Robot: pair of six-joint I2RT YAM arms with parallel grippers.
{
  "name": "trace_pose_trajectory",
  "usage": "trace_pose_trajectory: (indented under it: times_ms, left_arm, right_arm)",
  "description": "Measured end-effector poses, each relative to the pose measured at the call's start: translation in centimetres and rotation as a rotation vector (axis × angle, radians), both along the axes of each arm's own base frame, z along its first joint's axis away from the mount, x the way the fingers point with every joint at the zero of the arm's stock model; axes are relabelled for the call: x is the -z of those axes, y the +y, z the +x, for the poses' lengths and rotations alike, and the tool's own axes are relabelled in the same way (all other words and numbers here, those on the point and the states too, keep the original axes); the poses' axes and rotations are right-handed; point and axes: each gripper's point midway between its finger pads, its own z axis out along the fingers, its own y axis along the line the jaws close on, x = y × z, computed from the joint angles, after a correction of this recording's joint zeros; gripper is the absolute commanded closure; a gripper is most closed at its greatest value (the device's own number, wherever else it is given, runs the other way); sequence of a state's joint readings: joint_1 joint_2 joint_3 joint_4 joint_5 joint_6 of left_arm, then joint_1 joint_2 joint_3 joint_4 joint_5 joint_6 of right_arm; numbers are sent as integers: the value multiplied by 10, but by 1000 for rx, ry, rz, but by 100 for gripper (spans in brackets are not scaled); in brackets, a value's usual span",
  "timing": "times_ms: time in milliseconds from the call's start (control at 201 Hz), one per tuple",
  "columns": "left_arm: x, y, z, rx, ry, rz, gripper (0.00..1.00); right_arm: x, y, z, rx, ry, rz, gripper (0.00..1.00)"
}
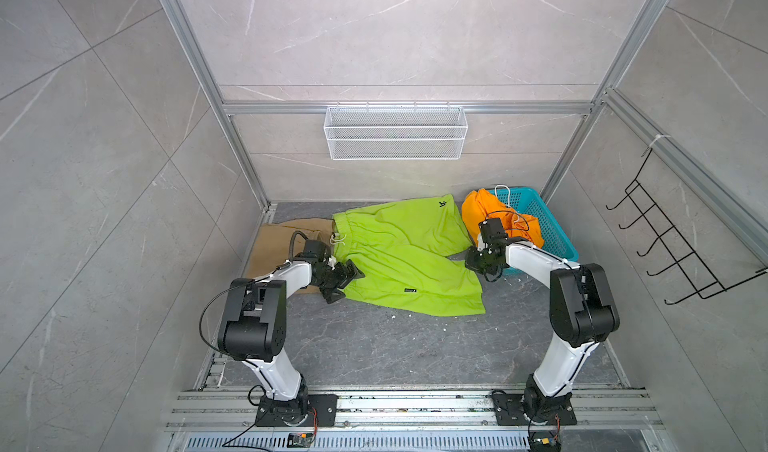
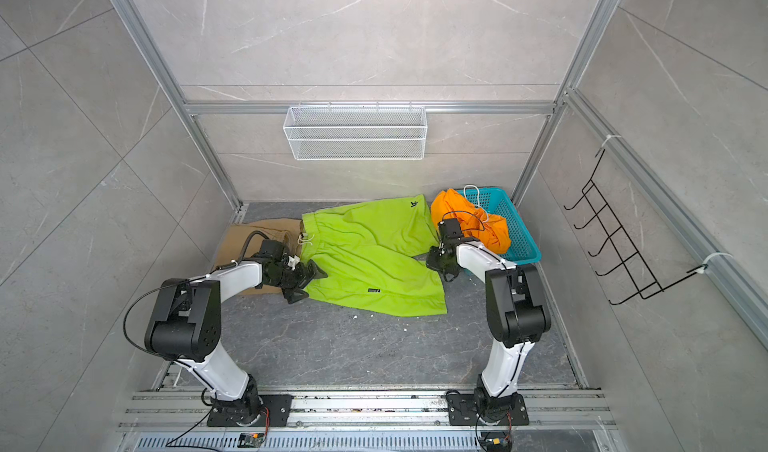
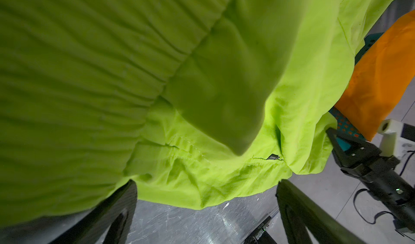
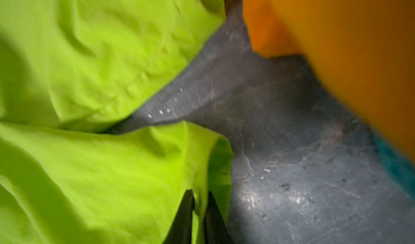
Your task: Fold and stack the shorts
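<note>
The lime green shorts [image 1: 399, 254] [image 2: 365, 254] lie spread on the dark table, waist to the left. They partly cover the khaki shorts [image 1: 274, 242] [image 2: 249, 238]. The orange shorts [image 1: 498, 217] [image 2: 469, 221] are bunched in the teal basket [image 1: 552, 229] [image 2: 519, 229]. My left gripper [image 1: 347, 283] [image 2: 305, 283] [image 3: 206, 183] stands wide open at the green shorts' [image 3: 157, 74] near waist corner, with the cloth edge at its fingertips. My right gripper [image 1: 478, 258] [image 2: 436, 258] [image 4: 199, 195] is shut on the hem of the green shorts' [image 4: 89, 164] near leg.
A white wire basket [image 1: 395, 132] hangs on the back rail, and a black hook rack [image 1: 673, 238] hangs on the right wall. Small white crumbs [image 1: 409, 315] dot the table in front of the green shorts. Metal frame posts [image 1: 569, 150] stand at the back corners.
</note>
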State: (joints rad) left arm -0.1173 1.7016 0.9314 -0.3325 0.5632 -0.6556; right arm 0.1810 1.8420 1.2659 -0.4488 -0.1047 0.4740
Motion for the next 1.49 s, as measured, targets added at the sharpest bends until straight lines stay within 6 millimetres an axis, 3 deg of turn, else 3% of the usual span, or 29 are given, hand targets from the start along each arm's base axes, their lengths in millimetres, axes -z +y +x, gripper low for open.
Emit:
trace_pose_trajectory:
  times_ms: [129,304,373,458,553,682,812,896,996,1066,1165,1260,1335,1494]
  left_arm:
    - [0,-1,-12,6,-5,-15,0]
    - [0,1,-36,8,8,-18,0]
    - [1,3,-47,7,27,-11,0]
    - [1,6,-56,3,57,6,0]
    - [-3,6,-58,5,71,22,0]
    - [-32,-8,-37,44,1,33,0]
    - [-67,-43,-11,121,-118,12,0]
    - [-66,-57,-7,150,-130,2,0]
    - [-44,-59,-12,149,-73,10,0]
    - [-28,-56,-19,144,-28,20,0]
    - [-9,-52,-29,140,20,31,0]
    - [1,-51,-33,138,41,25,0]
    - [1,-52,-30,134,24,18,0]
    - [1,-53,-29,135,10,-15,0]
  right_arm:
    - [-21,-3,35,21,-76,-34,96]
    - [-2,-8,49,37,-43,-85,97]
    - [4,-10,44,33,-14,-97,91]
    - [1,-10,40,21,-9,-103,70]
    - [-8,-13,27,11,-13,-108,54]
    - [-26,-19,2,9,-29,-112,40]
    - [-26,-26,-22,14,-19,-118,38]
    - [-9,-29,-35,13,21,-110,40]
    - [9,-25,-47,5,72,-87,45]
    - [15,-21,-46,3,80,-60,56]
    - [22,-14,-38,5,77,-24,83]
    - [28,-12,-29,20,80,-12,95]
    - [26,-11,-17,26,71,-19,100]
    - [14,-14,21,49,14,-54,100]
